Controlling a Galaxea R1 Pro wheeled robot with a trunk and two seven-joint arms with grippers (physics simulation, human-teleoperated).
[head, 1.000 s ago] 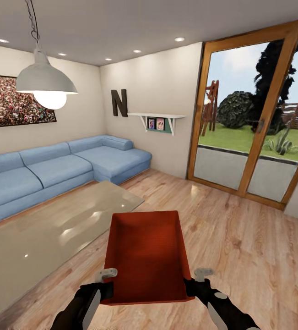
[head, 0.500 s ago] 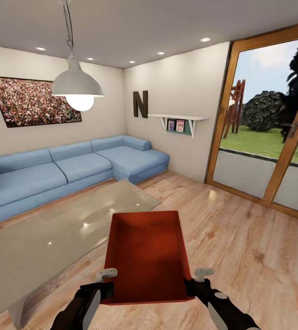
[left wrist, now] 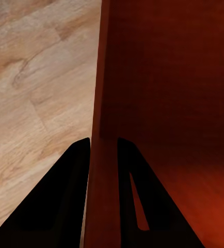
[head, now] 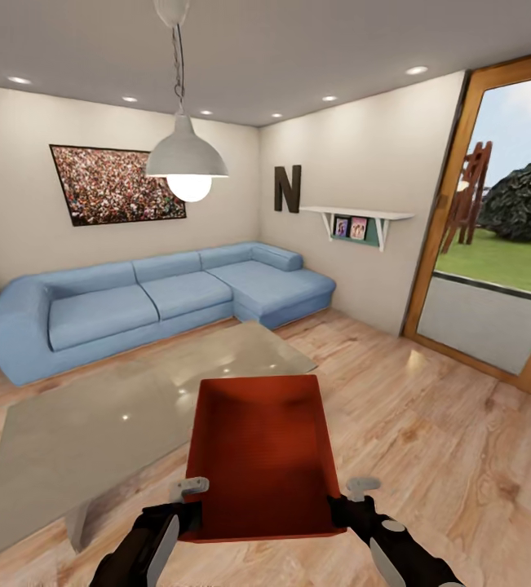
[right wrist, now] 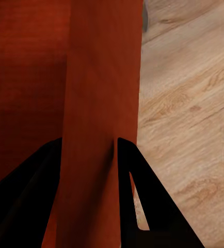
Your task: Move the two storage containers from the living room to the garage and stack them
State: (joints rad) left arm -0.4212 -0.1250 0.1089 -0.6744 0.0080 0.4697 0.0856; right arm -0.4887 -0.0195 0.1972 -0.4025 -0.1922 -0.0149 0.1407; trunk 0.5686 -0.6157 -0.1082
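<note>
One orange-red storage container (head: 261, 456) rides between the robot's two arms in the living room, held out over the light wood plank floor (head: 444, 456), near the onlooker and just right of the glass coffee table (head: 110, 432). Largest in the scene is the light-blue sectional sofa (head: 134, 297) along the far wall and corner, with the coffee table in front of it. At far right stands a wood-framed glass door (head: 493, 269) giving on to grass. On the far wall hangs a framed crowd picture (head: 118, 183), and a white pendant lamp (head: 186, 159) hangs before it. On the right-hand wall are a dark letter N (head: 287, 188) and a small white shelf (head: 361, 217) with two small pictures.

The left gripper (head: 185, 509) is clamped on the bin's left wall at its near corner, one finger (left wrist: 55, 206) outside and one inside. The right gripper (head: 347, 507) pinches the right wall likewise, its fingers (right wrist: 153, 206) either side of it. The bin is empty.
</note>
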